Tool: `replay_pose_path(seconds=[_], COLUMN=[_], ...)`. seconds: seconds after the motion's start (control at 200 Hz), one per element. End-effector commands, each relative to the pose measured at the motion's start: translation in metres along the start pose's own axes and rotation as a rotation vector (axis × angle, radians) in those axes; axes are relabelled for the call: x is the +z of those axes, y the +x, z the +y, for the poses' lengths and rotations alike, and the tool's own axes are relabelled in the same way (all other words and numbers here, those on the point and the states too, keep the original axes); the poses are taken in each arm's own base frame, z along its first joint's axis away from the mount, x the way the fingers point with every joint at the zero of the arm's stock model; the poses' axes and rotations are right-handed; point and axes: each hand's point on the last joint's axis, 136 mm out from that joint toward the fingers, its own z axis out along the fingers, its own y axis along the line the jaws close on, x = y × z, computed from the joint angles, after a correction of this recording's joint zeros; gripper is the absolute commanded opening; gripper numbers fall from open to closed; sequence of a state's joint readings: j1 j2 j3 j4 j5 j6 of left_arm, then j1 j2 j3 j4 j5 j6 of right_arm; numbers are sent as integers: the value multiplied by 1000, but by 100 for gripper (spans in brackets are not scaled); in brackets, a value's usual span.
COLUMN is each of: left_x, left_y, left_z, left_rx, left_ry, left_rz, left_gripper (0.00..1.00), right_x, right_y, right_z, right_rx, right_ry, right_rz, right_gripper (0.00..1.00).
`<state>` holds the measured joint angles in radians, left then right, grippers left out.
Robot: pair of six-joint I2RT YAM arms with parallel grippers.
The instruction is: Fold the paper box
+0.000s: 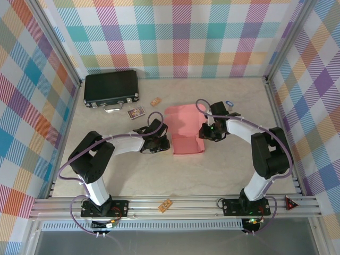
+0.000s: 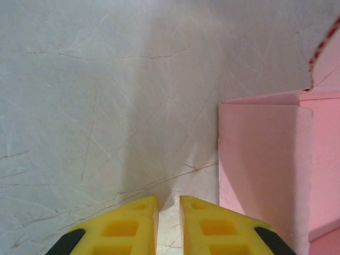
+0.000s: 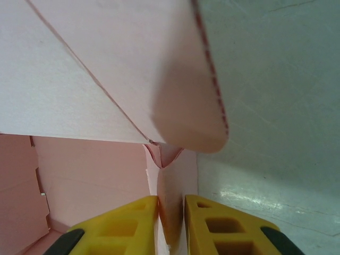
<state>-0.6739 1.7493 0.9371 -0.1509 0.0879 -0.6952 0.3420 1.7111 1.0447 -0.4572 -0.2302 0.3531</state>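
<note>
The right gripper [image 3: 171, 204] is part open at the paper box [image 1: 183, 122]. Its yellow fingers [image 3: 212, 228] straddle an upright side wall at the box's right edge, just under a rounded flap [image 3: 191, 106] that leans over them. The left gripper [image 2: 169, 204] sits just left of the box without touching it. Its fingertips are almost together, with nothing but bare surface showing in the thin gap.

The pale, marbled table [image 1: 223, 175] carries the box near its middle. The black case [image 1: 111, 87] lies well off to the box's far left. The box is salmon-pink card, with a shallow tray of raised walls on its near side and a flat panel spreading out beyond it. A small printed card pack [image 1: 136, 112] lies left of that flat panel. A little tan block [image 1: 155, 101] lies also left of the panel, slightly farther back.
</note>
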Motion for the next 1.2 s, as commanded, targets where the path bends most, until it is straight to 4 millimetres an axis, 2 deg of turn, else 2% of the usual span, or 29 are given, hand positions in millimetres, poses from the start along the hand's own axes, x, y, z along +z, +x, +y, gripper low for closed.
replay_pose_path(seconds=[0.0,0.29,0.465,0.78,1.195], left_x=[-2,-1,2,6,7], left_y=[5,6,7,9,10], left_z=[0,0,1,4,6], left_rx=[-3,-7,-9,-14,-19], left_ry=[-1,-1,-4,-15,-24], left_rz=[-2,2,9,17,19], left_gripper=[18,18,18,18,18], right_x=[1,8,13,19,19], right_y=[-2,1,4,8,9], right_z=[1,-5,-8,-19,-28], right_rx=[-39,-100,-128,-181,-239], right_ry=[44,159,216,340,485], right_rz=[15,42,58,82,84], right_gripper=[22,20,16,16,7])
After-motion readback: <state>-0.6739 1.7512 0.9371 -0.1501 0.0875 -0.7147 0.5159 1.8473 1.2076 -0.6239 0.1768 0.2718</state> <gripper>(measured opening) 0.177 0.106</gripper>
